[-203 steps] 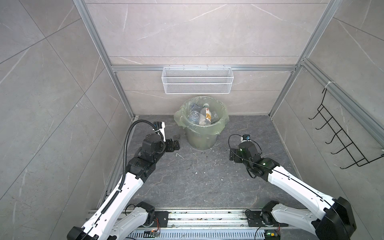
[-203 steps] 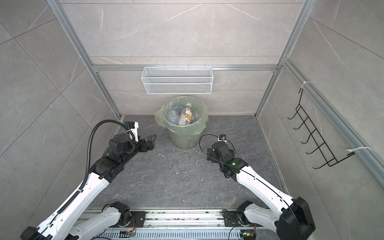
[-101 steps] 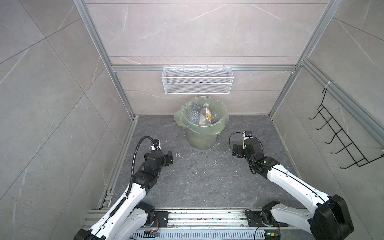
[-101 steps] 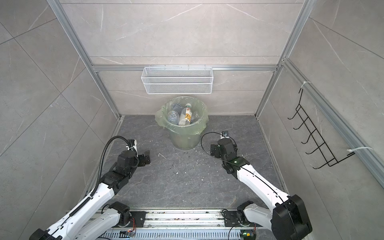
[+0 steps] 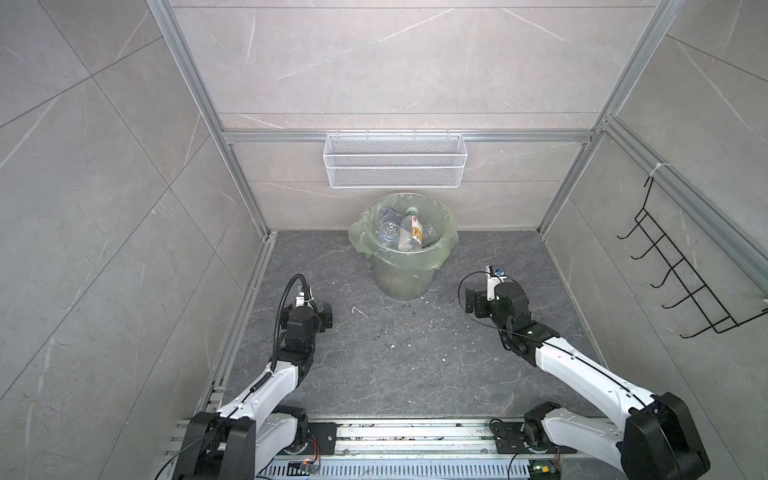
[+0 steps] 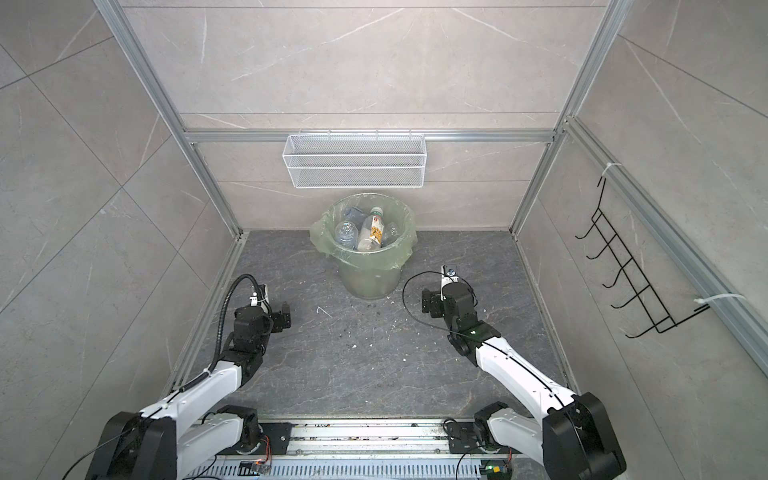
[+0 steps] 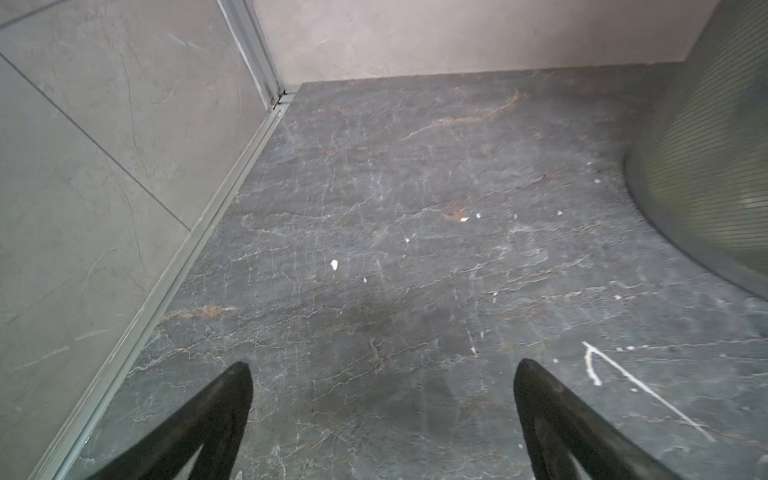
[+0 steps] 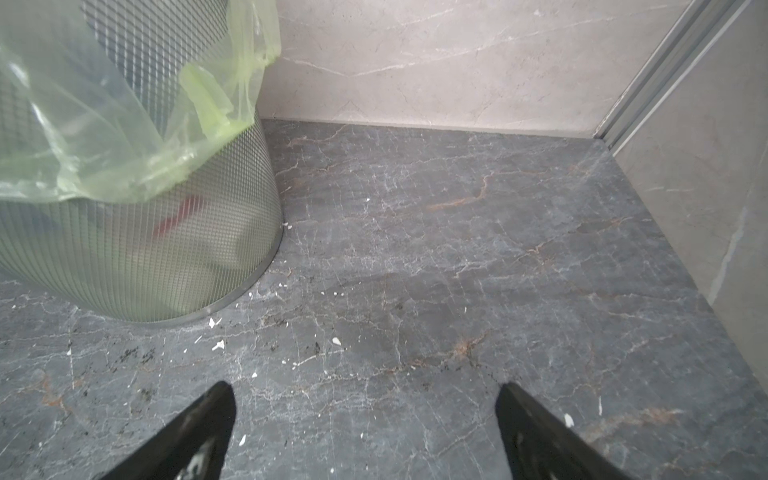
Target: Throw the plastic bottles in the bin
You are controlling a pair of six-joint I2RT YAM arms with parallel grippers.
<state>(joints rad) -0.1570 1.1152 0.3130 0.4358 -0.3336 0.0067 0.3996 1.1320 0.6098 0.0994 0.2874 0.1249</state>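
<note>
Left wrist view: the left gripper (image 7: 382, 365) was seen with its black jaws spread wide above the dark grey veined stone floor (image 7: 374, 208), nothing between them. The right gripper (image 8: 365, 385) was likewise seen spread and empty, near the round pale green bin (image 8: 166, 257) lined with a translucent green bag. Clear plastic bottles (image 5: 409, 232) were seen piled inside the bin.
</note>
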